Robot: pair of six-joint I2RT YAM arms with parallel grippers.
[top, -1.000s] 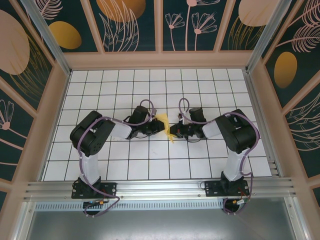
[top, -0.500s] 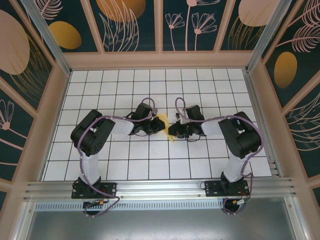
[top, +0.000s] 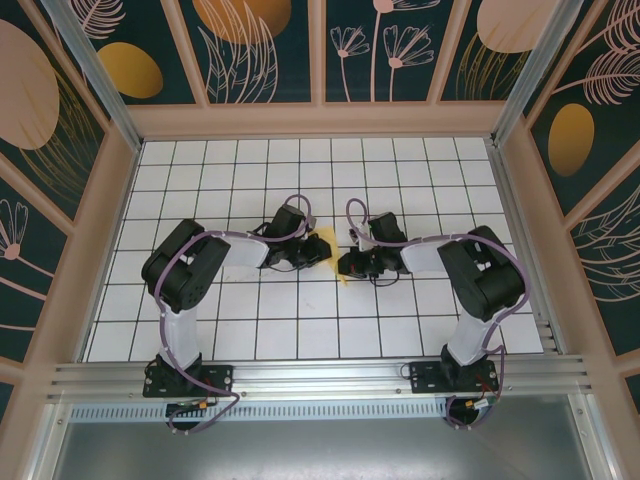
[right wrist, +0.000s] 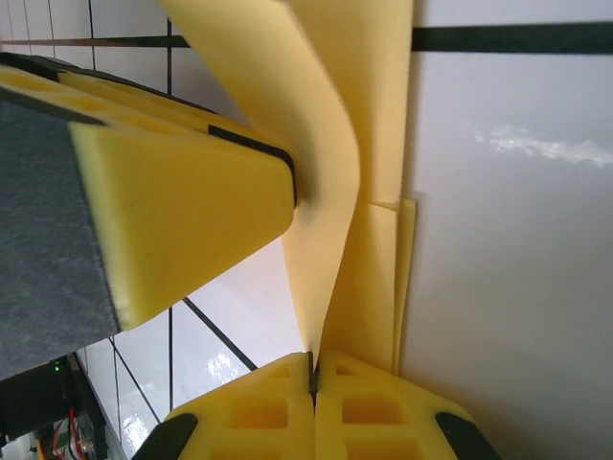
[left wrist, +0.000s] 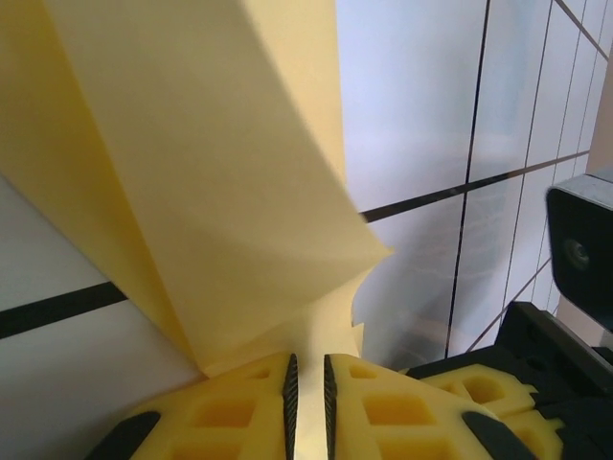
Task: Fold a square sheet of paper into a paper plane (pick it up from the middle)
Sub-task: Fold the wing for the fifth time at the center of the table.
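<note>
The square sheet of paper [top: 342, 278], already creased into angled flaps, is sitting near the middle of the worktop [top: 300, 170], about midway between its left and right edges, and is lying on it between the two arms. The left gripper [top: 321, 250] is pressing in from the left side and the right gripper [top: 346, 265] from the right, their tips just beside each other.

In the left wrist view the left gripper [left wrist: 306, 372] is slightly open over the paper [left wrist: 220, 163], its yellow pads a little apart, while folded layers are fanning upward and to the left.

In the right wrist view the right gripper [right wrist: 312, 369] is pinching the sheet [right wrist: 335, 125] with its jaws pressed together on a lower edge. One of the left gripper's pads [right wrist: 182, 211] is touching the paper from the left.
</note>
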